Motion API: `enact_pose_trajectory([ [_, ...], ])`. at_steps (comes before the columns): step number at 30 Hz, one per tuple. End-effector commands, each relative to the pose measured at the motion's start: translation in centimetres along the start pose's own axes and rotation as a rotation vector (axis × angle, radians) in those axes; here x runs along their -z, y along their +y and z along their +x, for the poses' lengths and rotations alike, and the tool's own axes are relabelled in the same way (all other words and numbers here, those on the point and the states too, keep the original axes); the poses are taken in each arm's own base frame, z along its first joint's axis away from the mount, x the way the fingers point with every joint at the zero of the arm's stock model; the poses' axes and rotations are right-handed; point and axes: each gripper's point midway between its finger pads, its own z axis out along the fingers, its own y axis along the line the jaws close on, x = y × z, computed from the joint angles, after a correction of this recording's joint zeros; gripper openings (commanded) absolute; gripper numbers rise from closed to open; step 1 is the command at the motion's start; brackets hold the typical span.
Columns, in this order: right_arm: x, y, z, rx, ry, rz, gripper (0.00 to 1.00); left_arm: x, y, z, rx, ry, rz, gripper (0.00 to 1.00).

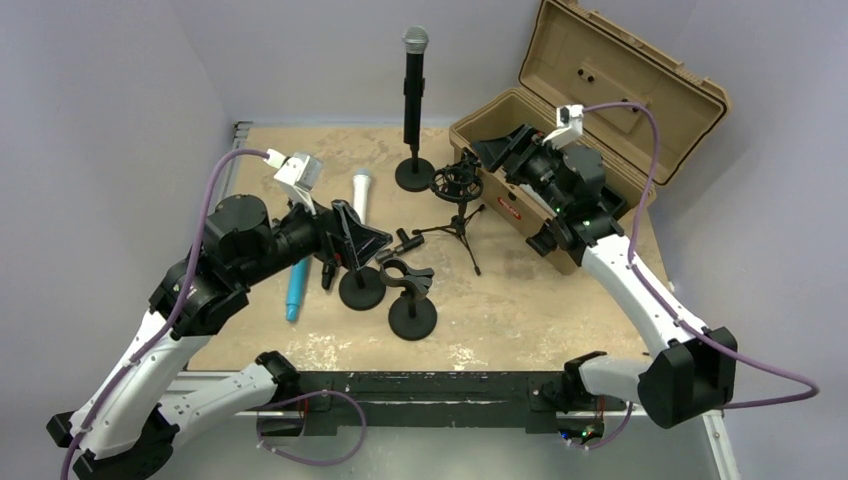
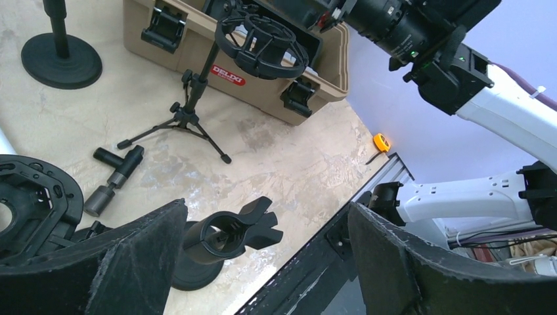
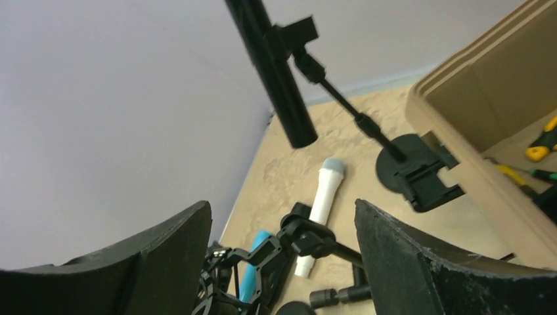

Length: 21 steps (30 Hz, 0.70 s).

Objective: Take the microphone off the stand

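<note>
Approach step, I judge: the microphone (image 1: 413, 90) sits upright in its stand (image 1: 414, 173) at the back, so the right gripper (image 1: 492, 150) (spread wide and empty, like the left gripper (image 1: 362, 232)) must reach in and clasp its body.

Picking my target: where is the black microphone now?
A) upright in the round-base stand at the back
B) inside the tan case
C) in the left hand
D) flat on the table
A: the black microphone stands upright, clipped in the round-base stand.
</note>
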Motion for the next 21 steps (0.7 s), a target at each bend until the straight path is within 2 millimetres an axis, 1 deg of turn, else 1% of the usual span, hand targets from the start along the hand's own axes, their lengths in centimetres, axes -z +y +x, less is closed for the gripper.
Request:
enact_pose_trajectory([
  [1, 0.6, 2.4, 2.9, -0.035, 0.121, -0.171, 0.76, 0.0, -0.8, -0.6, 0.005, -0.008, 0.033, 0.90],
  [3, 0.7, 2.3, 3.6, -0.061, 0.136, -0.187, 0.75, -0.4, -0.8, -0.5, 0.004, 0.003, 0.030, 0.91],
  [5, 0.8, 2.6, 4.2, -0.079, 0.156, -0.227, 0.75, -0.8, -0.8, -0.6, -0.003, 0.011, 0.028, 0.93],
  [7, 0.4, 2.6, 4.9, -0.080, 0.179, -0.249, 0.73, -1.3, -0.7, -0.8, -0.011, 0.017, 0.022, 0.95],
  [11, -0.6, 2.1, 5.6, -0.057, 0.206, -0.255, 0.69, -2.7, -0.3, -1.5, -0.023, 0.020, -0.007, 1.00],
  [16, -1.4, 1.5, 6.7, -0.029, 0.242, -0.278, 0.65, -6.4, 0.8, -2.5, -0.034, 0.041, -0.048, 1.00],
  [19, -1.6, 1.4, 7.3, -0.014, 0.262, -0.297, 0.64, -9.0, 1.2, -2.8, 0.030, 0.066, -0.004, 1.00],
  [21, -1.8, 1.4, 7.6, 0.002, 0.279, -0.310, 0.61, -10.5, 0.9, -2.9, 0.063, 0.083, 0.052, 0.98],
])
